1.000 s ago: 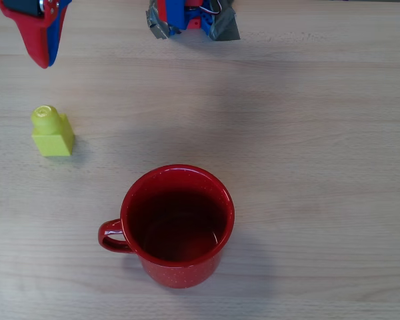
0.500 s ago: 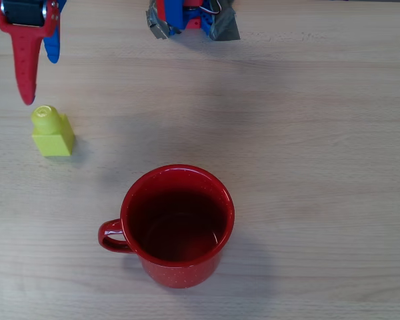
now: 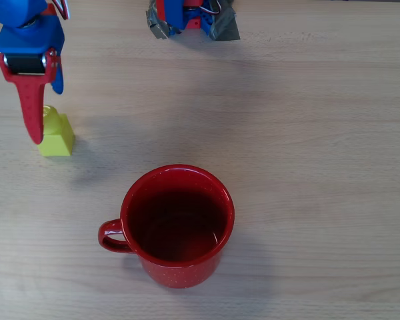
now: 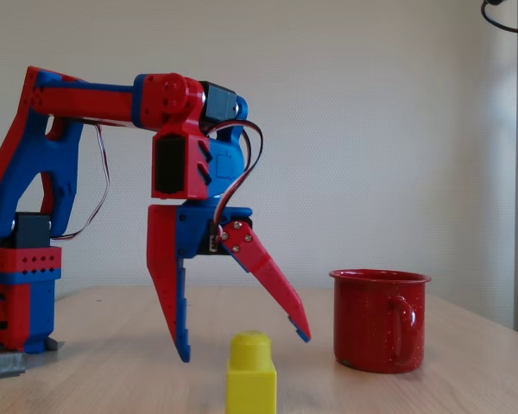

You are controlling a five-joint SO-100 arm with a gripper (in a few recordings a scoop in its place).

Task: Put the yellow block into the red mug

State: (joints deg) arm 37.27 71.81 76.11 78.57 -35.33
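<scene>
Yellow block (image 3: 57,135): small, bright, single round stud.

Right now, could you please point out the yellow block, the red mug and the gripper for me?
yellow block (image 4: 250,379), fixed view, on its front face.
red mug (image 3: 221,197), overhead view, on its rim.
gripper (image 4: 242,341), fixed view, midway between the open fingertips.

On the wooden table (image 4: 112,379), the red-and-blue arm's gripper (image 4: 242,345) hangs with its fingers spread wide, tips just above the surface, behind the yellow block (image 4: 251,375) at the near edge, and the red mug (image 4: 378,320) stands to the right.
</scene>
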